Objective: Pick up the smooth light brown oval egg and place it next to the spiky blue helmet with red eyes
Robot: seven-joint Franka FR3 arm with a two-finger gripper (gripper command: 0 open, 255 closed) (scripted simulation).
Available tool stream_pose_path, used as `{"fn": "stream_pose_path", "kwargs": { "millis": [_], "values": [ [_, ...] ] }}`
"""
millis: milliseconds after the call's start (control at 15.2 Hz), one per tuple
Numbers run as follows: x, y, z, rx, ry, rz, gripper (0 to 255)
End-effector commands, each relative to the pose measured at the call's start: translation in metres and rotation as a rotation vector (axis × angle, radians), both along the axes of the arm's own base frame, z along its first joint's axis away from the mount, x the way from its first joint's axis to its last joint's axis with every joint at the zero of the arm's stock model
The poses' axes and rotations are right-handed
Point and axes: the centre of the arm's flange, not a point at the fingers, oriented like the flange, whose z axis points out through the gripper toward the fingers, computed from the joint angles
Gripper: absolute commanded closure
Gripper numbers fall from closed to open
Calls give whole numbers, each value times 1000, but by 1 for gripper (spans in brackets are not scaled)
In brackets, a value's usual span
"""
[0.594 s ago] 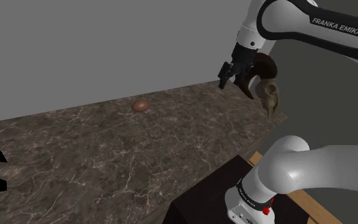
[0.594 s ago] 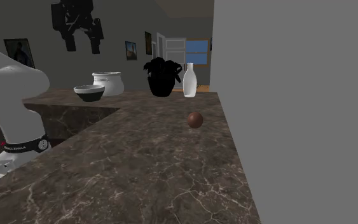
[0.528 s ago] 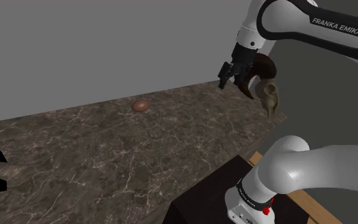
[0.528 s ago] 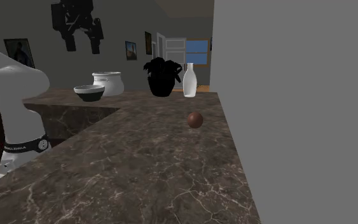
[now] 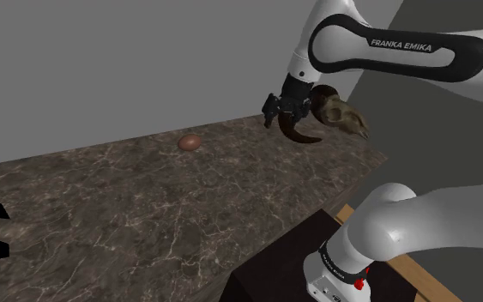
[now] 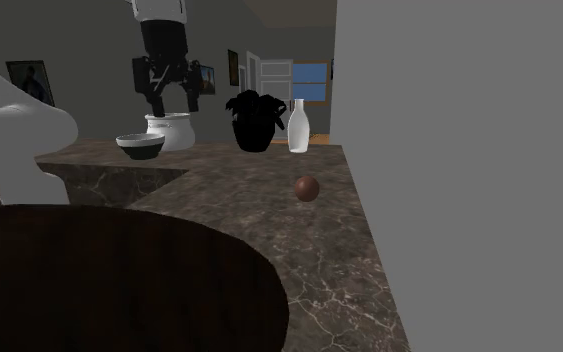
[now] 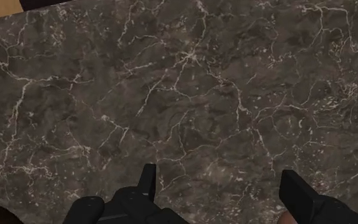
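Claw: my gripper point(image 7: 222, 191) hangs over the countertop with its two black fingers point(image 7: 147, 184) wide apart and nothing between them.
Why apart: I judge this is the approach. The egg is not yet in my grasp, so the fingers need a gap big enough to go round it.
Under me: bare dark marble countertop point(image 7: 190, 95) with pale veins. I point down at an empty patch, so I am not yet over my target.
Beside me: a tan-brown horned skull point(image 5: 341, 114) sits near the countertop's end by my stand, with a dark curved horn just under my gripper point(image 5: 280, 116) in the shoulder view. I cannot tell whether we touch. It shows brown here, with no blue and no red eyes visible.
Close to the second camera: a large dark rounded shape point(image 6: 119, 280). It may be that same skull, but I cannot be sure.
Egg, place: the egg point(image 5: 190, 142) lies on the marble close to the grey wall point(image 5: 128, 60), well apart from my gripper point(image 6: 169, 105) and from the skull.
Egg, look: the egg point(image 6: 307, 188) is small, smooth, rounded and reddish-brown, with no markings. It rests alone with open marble all round it, so I expect room for a finger on each side. I judge a shape like this may roll if nudged.
Far end: a white bowl point(image 6: 141, 146), a white jar point(image 6: 172, 130), a black plant point(image 6: 256, 120) and a white bottle point(image 6: 299, 127).
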Motion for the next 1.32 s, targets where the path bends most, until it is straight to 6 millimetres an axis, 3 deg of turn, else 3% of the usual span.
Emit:
{"fn": "stream_pose_path", "kwargs": {
  "millis": [0, 660, 1254],
  "values": [
    [14, 9, -15, 30, -6, -69, 0],
    [100, 46, -90, 170, -27, -391, 0],
    [187, 63, -152, 297, -46, -680, 0]
  ]
}}
